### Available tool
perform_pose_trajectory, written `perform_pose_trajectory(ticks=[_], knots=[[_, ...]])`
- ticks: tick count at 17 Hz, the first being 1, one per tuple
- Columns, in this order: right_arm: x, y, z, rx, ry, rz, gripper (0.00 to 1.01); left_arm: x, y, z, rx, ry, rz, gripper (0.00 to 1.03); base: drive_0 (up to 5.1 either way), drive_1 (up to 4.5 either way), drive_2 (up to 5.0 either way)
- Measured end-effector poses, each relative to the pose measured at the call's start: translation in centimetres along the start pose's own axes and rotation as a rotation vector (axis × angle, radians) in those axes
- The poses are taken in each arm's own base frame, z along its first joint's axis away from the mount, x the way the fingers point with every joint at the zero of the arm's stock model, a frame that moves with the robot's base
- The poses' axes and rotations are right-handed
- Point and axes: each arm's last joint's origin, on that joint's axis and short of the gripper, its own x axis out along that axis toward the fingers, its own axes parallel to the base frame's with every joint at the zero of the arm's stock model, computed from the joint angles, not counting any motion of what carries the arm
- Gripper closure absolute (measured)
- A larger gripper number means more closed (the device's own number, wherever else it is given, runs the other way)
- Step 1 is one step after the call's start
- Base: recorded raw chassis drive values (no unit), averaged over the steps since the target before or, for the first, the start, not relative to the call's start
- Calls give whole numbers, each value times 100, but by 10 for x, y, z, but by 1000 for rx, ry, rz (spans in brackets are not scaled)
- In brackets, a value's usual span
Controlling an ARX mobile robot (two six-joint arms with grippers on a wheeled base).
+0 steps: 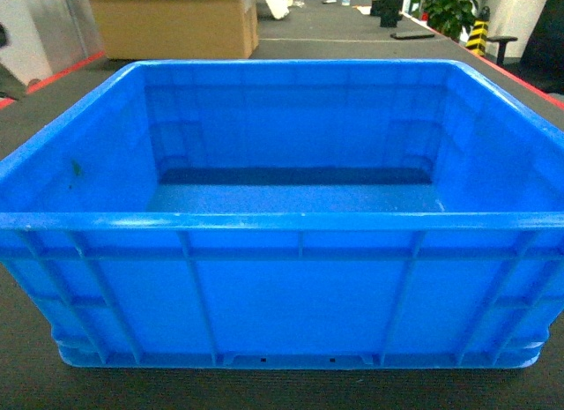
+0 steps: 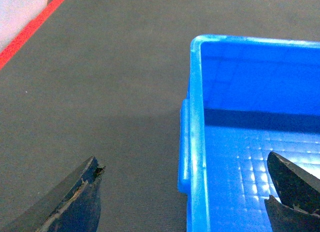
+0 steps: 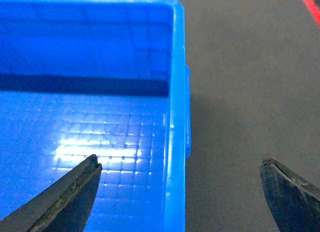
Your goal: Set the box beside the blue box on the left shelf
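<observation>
Box: the box [image 1: 291, 287], a big bright blue plastic crate, sits on the dark grey floor [image 2: 100, 92] straight ahead of the robot, its long ribbed side facing the head camera and filling most of that view.
Inside: nothing lies in it; the wrist views show a faint square grid on its bottom.
Left gripper: the left gripper [image 2: 185, 197] hangs spread wide over the box's left wall, one finger above the floor outside, the other above the inside; neither touches the rim.
Right gripper: the right gripper [image 3: 180, 197] is likewise spread wide astride the right wall, one finger over the grid bottom, one over the floor.
Beyond: a cardboard box [image 1: 176, 22] stands behind the crate's far left corner; a potted plant [image 1: 454, 4] at far right.
Floor edges: red line [image 2: 30, 30] along the left.
</observation>
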Motion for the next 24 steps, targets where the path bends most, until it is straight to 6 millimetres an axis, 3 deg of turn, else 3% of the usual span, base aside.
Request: perform_pose_trajectory(ticks=[2,4,8,9,10,16,18,21,24], knots=[[43,0,-10,35,125,-4,3,38,-9,-2,20,109,24,5,0,0,0],[73,1,-22,80,200,-14,3,62,-12,-18,17,195,40,5,0,0,0],[87,3,-34,118,253,-21,3,85,-16,-38,-9,337,50,5,0,0,0],[87,3,-33,123,249,-28,7,85,-18,-39,-24,357,51,5,0,0,0],[87,5,-33,120,252,-28,16,85,-20,-37,-27,380,62,12,0,0,0],[87,6,-33,114,250,-30,75,81,-25,-36,-46,415,59,72,0,0,0],[85,6,-31,98,236,-34,91,78,-28,-35,-33,402,56,84,0,0,0],[70,10,-37,82,184,-25,91,63,-31,-42,13,324,63,86,0,0,0],[33,14,-37,63,15,-49,91,13,-39,-39,108,74,78,87,0,0,0]])
